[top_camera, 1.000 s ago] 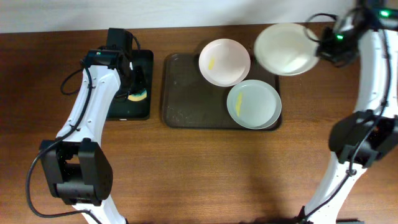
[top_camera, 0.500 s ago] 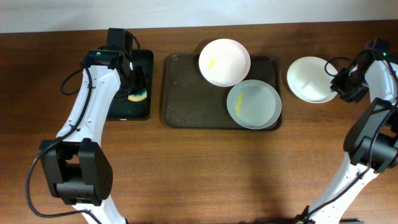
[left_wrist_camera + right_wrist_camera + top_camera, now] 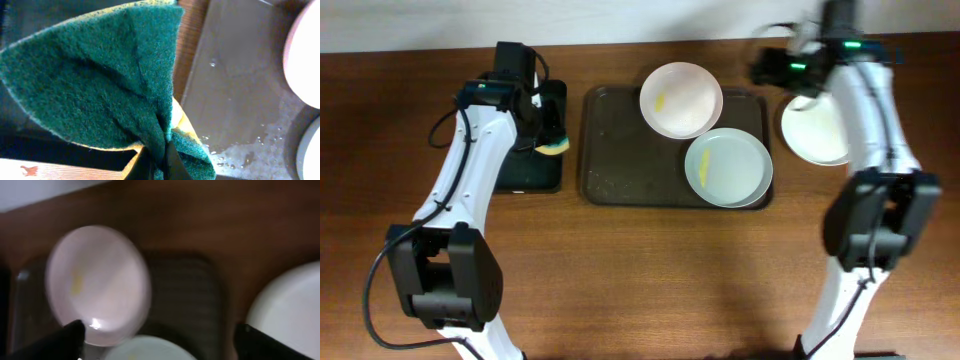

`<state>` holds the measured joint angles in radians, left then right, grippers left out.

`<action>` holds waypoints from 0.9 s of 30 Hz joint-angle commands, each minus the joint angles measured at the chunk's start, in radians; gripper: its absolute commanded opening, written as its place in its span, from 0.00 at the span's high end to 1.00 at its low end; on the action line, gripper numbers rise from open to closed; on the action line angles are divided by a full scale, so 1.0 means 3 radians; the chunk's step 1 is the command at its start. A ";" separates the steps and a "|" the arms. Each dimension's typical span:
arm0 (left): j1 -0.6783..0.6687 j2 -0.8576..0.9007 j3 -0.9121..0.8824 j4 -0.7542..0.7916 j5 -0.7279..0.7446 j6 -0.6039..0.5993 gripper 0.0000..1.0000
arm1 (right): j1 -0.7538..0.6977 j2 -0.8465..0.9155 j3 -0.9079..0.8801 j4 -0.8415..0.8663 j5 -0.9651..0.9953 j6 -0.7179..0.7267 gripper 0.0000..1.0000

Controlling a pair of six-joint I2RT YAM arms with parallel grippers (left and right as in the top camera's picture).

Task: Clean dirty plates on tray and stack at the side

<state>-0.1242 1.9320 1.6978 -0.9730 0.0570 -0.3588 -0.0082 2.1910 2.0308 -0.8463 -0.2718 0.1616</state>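
Our left gripper (image 3: pixel 156 162) is clenched on the green cloth. Our right gripper (image 3: pixel 160 337) hangs released and empty. Two plates (image 3: pixel 681 98) lie on the tray (image 3: pixel 620 140), and a third plate (image 3: pixel 815 135) rests on the surface beside it. We judge them stiff, slick and breakable, so we would pinch a rim.

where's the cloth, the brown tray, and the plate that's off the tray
cloth (image 3: pixel 556 147): overhead view, its middle
brown tray (image 3: pixel 620 140): overhead view, bare floor, left half
plate off the tray (image 3: pixel 810 135): overhead view, its white inside
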 commanded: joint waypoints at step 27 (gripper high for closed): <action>-0.0231 -0.0001 -0.0371 0.0350 0.0088 0.0042 1.00 | 0.0491 0.0825 -0.0019 0.0425 0.0743 0.0375 0.96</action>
<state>-0.1970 1.9320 1.5875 -0.8814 0.0753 -0.3592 0.1429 2.4287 2.0251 -0.7227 -0.0349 0.2714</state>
